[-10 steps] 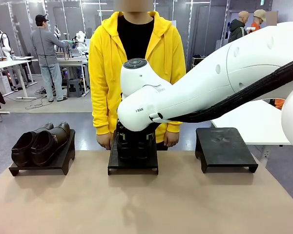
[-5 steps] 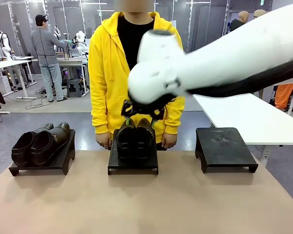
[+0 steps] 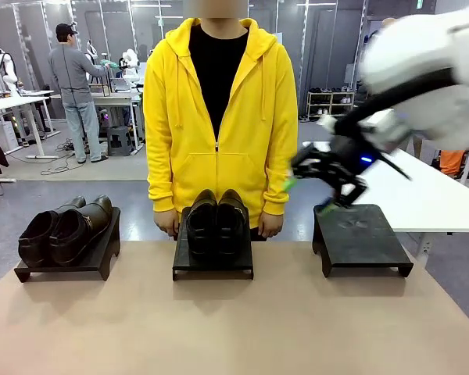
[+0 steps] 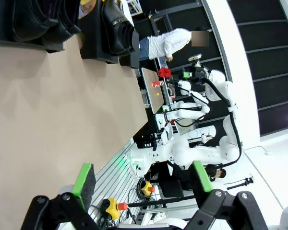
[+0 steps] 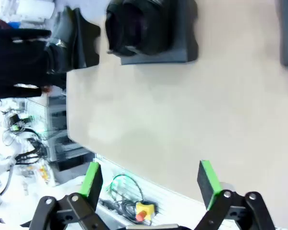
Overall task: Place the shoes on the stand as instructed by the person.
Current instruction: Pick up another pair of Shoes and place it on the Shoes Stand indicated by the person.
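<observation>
Since both pairs of shoes (image 3: 216,223) already sit on stands, my right gripper (image 3: 328,173) hangs empty and spread over the bare right stand (image 3: 359,238), probably clearing out, though it's blurry. The left gripper (image 4: 141,184) is spread too.

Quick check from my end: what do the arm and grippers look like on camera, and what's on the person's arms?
The right arm is glossy white with a black cable along it, ending in a black right gripper with a blue light. The left gripper and the right one both have black linkage fingers tipped with green pads. The person wears bright yellow hoodie sleeves with ribbed cuffs.
</observation>
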